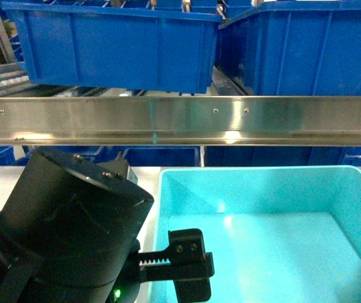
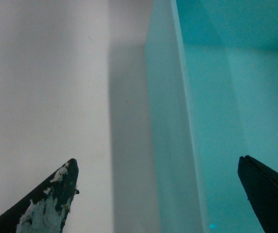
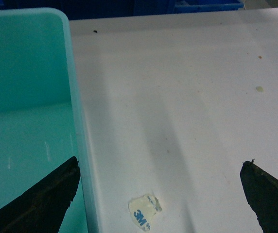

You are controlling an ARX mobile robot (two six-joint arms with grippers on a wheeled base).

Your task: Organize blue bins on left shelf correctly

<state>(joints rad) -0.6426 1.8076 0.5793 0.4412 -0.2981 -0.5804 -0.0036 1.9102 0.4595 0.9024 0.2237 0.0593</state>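
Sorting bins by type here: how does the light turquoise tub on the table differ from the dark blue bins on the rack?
The turquoise tub is pale and smooth-walled; the dark blue bins are deep royal blue with smooth sides. The tub sits on the white table below the steel rail; the dark bins sit up on the rack behind it. The tub is empty; the dark bins' insides are hidden. Both are open-topped, rectangular and plastic.

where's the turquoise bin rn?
The turquoise bin sits on the white table, lower right in the head view, below the steel rail. Both open claws straddle its side walls: left claw, right claw.
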